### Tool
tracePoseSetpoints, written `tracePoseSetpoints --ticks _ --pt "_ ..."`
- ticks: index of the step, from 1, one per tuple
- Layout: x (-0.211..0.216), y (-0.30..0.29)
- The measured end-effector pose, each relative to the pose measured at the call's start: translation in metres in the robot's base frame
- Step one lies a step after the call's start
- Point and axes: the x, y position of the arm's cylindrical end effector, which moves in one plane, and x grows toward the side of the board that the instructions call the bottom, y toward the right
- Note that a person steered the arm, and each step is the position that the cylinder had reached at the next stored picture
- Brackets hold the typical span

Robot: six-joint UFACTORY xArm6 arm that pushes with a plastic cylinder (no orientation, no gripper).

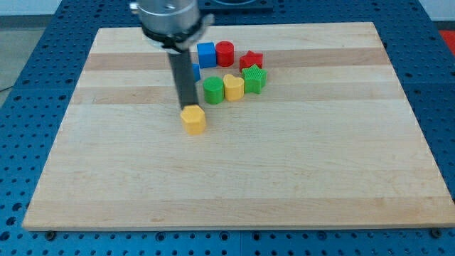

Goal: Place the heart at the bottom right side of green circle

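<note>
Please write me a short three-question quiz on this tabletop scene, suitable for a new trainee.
1. True or false: the yellow heart sits between the green circle and the green star.
2. Which block is nearest my tip? A) red star B) yellow hexagon C) red cylinder
3. Fill in: the blue cube lies directly to the view's ____ of the red cylinder.

Key
1. True; the three stand in a row.
2. B; my tip is at the hexagon's upper edge, as seen in the view.
3. Left.
</note>
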Motion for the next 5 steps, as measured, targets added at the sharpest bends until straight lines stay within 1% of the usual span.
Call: tracePoseSetpoints --ticks 1,3,4,5 --pt "0.03 0.05" --pt "-0.005 0.056" --pt "-0.009 0.088" --pt "-0.047 0.098"
